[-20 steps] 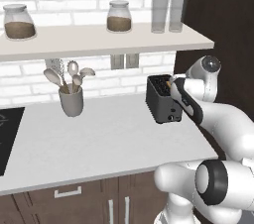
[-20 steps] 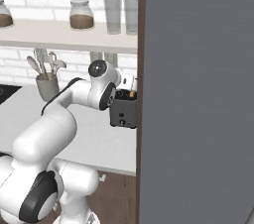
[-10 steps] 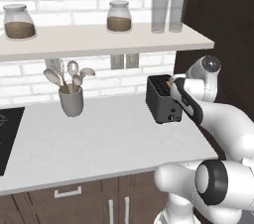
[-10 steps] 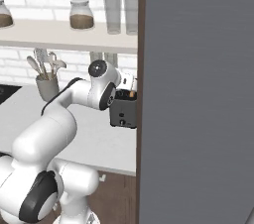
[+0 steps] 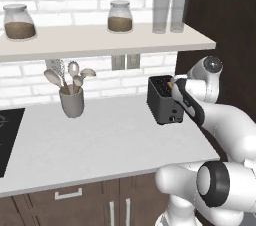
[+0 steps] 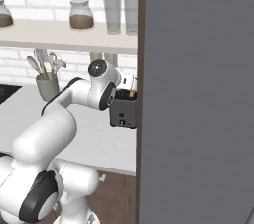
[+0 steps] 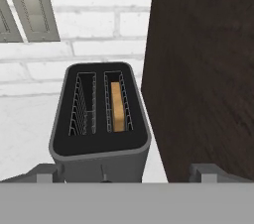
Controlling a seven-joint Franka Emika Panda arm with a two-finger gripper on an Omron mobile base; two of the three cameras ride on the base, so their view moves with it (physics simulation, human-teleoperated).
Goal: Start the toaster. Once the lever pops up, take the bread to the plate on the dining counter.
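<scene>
arm shell: was glossy white, made of rounded, thick segments
joints: were marked by dark, almost black rings and round caps between the white parts
lowest joint: showed a wide black band around a grey disc
wrist part: carried a long black stripe along the white cover
top cap near the hand: was a small shiny grey dome
cables, screws, markings: only a few small marks could be made out on the smooth surfaces
</scene>
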